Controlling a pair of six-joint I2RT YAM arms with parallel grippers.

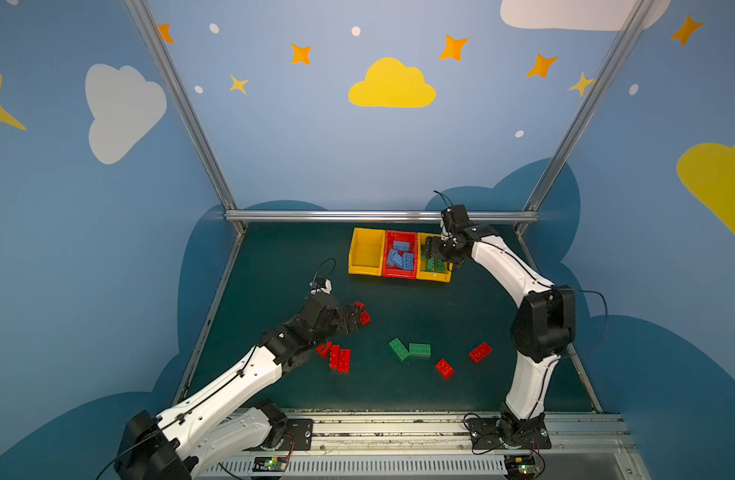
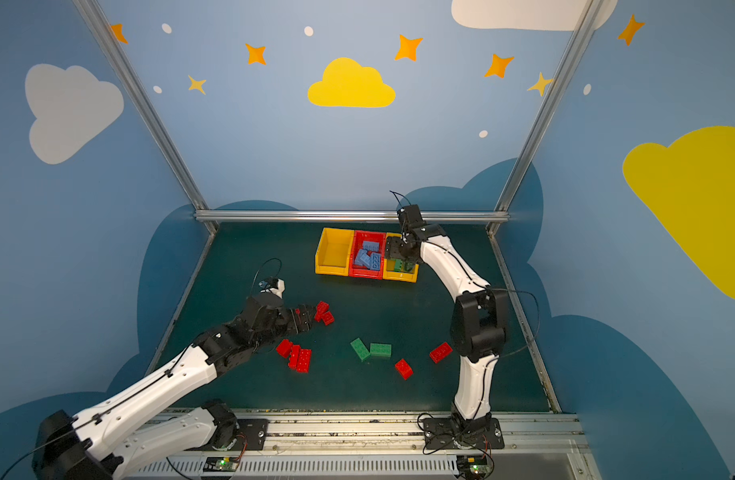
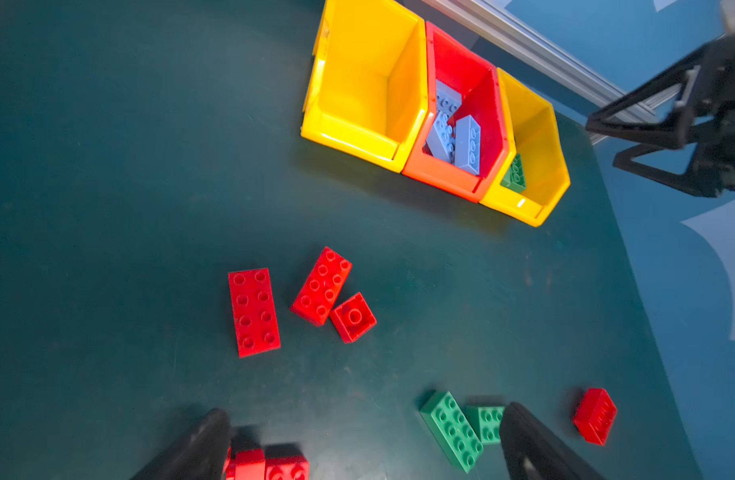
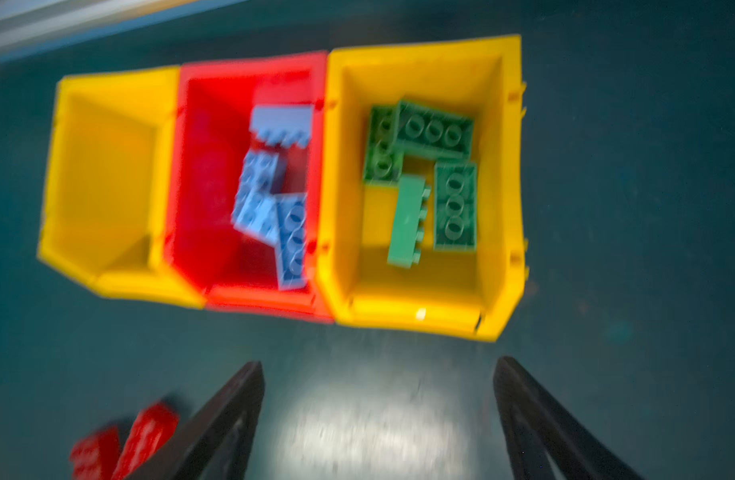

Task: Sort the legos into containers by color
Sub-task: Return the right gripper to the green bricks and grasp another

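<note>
The right hand (image 4: 378,363) hangs released over the yellow bin (image 4: 424,299) holding green legos (image 4: 434,132); the left hand (image 3: 365,411) gapes, released, above red legos (image 3: 254,312).

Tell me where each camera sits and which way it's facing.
Top views: high above the arm bases, looking down at the mat; both arms show.
Left wrist: low, facing red legos and the bins; left gripper open, right gripper beyond.
Right wrist: above the bins, looking down; right gripper open.
Shared: both wrist views show blue legos.
</note>
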